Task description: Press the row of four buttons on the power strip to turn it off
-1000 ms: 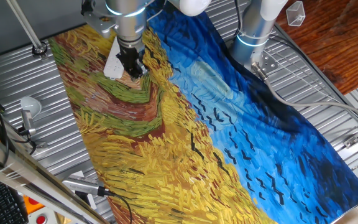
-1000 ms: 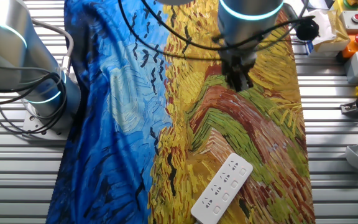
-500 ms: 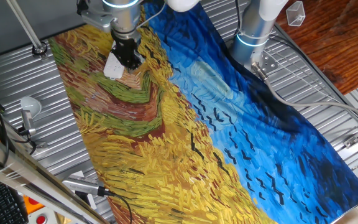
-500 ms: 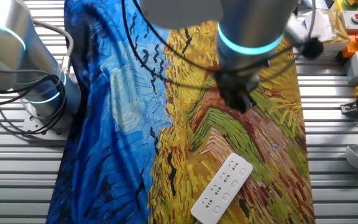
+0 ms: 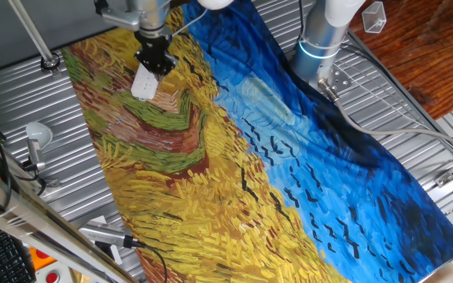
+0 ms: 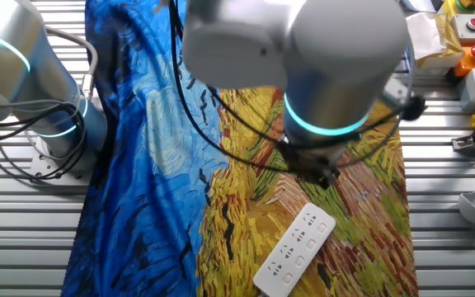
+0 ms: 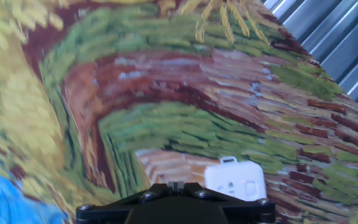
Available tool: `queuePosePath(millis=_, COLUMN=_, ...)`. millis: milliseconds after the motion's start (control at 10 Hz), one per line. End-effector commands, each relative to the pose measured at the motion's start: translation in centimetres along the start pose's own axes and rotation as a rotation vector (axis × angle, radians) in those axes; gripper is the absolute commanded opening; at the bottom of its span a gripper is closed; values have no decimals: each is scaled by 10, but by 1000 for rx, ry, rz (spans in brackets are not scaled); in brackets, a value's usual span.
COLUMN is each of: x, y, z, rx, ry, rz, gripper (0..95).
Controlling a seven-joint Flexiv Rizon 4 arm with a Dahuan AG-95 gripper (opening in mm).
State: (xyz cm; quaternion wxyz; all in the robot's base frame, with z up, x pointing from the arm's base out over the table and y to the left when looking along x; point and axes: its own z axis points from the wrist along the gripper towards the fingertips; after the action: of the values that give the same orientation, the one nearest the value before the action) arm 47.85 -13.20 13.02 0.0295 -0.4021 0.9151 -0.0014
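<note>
**Above the strip, no button pressed yet**

Over the painted cloth (image 6: 163, 165) my arm hangs, my claw (image 5: 153, 61) near the power strip (image 6: 295, 249), apart from it. Strip lies flat near cloth's edge. Claw state: cannot tell, fingertips hidden. The four buttons (image 6: 304, 235) all left, I judge

A painted cloth (image 5: 234, 149) in yellow, green, brown and blue covered the ribbed metal bench (image 5: 22, 94). A grey ladle lay at the left edge of one fixed view. A clear plastic cup (image 5: 373, 16) sat at upper right.
</note>
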Motion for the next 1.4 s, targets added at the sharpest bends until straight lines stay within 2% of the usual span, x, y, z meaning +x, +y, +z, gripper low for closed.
queuePosePath(millis=100, x=5, y=0, z=0, rx=3, ry=12, rz=-44, gripper=0)
queuePosePath(millis=300, x=4, y=0, z=0, rx=-12, ry=-2, rz=-90, gripper=0)
queuePosePath(millis=500, x=4, y=0, z=0, rx=-9, ry=15, rz=-80, gripper=0)
queuePosePath(millis=700, x=4, y=0, z=0, rx=-11, ry=61, rz=-2, gripper=0)
queuePosePath(millis=900, x=4, y=0, z=0, rx=15, ry=95, rz=38, gripper=0)
queuePosePath(millis=1000, x=5, y=1, z=0, rx=18, ry=100, rz=50, gripper=0)
queuePosePath(millis=1100, x=11, y=1, z=1, rx=14, ry=93, rz=45, gripper=0)
queuePosePath(millis=1200, x=25, y=-2, z=2, rx=6, ry=84, rz=34, gripper=190)
queuePosePath(millis=1400, x=54, y=-13, z=4, rx=1, ry=76, rz=-5, gripper=190)
